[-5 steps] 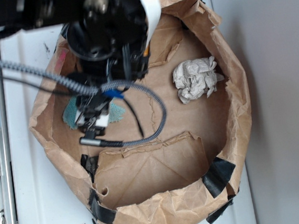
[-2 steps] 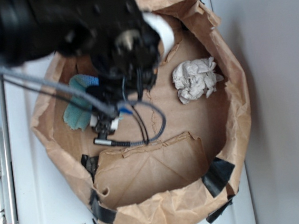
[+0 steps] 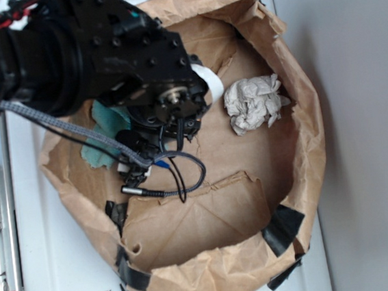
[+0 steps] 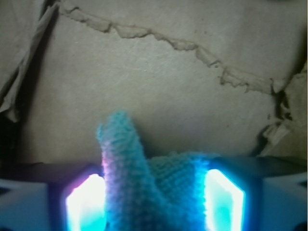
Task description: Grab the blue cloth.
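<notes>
The blue cloth [image 4: 149, 192] is seen as a pale teal terry piece with a fuzzy, looped surface; in the wrist view 1 fold is pushed up into a rounded peak. It is pinched in the claw [image 4: 151, 202], whose 2 glowing pads [image 4: 224, 199] are pressed against its sides. In the exterior view the cloth [image 3: 104, 137] is found at the left side of the brown paper bag [image 3: 303, 135], mostly covered by the black arm [image 3: 68, 54], so only a teal strip is shown. The claw itself is partly hidden under the arm there. The crumpled white paper ball [image 3: 255, 102] is set well apart from the cloth, near the bag's right wall. The bag is placed on a white counter [image 3: 55, 269]. The cloth's lower part is cut off in the wrist view.
</notes>
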`<control>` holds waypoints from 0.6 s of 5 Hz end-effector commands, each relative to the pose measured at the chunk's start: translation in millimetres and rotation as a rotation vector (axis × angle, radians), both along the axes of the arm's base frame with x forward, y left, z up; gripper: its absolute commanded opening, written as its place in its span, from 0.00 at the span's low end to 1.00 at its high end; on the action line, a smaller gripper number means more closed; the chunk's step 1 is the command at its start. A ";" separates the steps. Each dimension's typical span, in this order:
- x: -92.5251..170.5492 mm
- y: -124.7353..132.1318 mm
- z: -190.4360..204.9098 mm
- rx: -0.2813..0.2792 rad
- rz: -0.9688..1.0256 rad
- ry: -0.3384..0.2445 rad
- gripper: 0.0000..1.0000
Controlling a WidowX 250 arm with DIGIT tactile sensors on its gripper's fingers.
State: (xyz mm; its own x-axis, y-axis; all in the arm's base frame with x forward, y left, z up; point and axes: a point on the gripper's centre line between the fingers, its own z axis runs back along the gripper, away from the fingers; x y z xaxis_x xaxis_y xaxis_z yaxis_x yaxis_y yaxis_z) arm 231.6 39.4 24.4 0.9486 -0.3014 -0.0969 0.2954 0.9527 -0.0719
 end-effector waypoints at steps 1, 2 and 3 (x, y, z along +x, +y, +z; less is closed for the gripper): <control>6.7 -4.9 44.5 -0.039 -0.002 -0.111 0.00; 7.3 -6.6 86.8 -0.115 0.017 -0.189 0.00; 12.6 -11.5 132.6 -0.169 0.031 -0.270 0.00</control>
State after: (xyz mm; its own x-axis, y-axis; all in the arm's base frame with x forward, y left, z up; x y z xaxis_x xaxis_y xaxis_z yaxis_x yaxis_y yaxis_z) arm 244.7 23.7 143.6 0.9500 -0.2690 0.1586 0.2963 0.9367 -0.1864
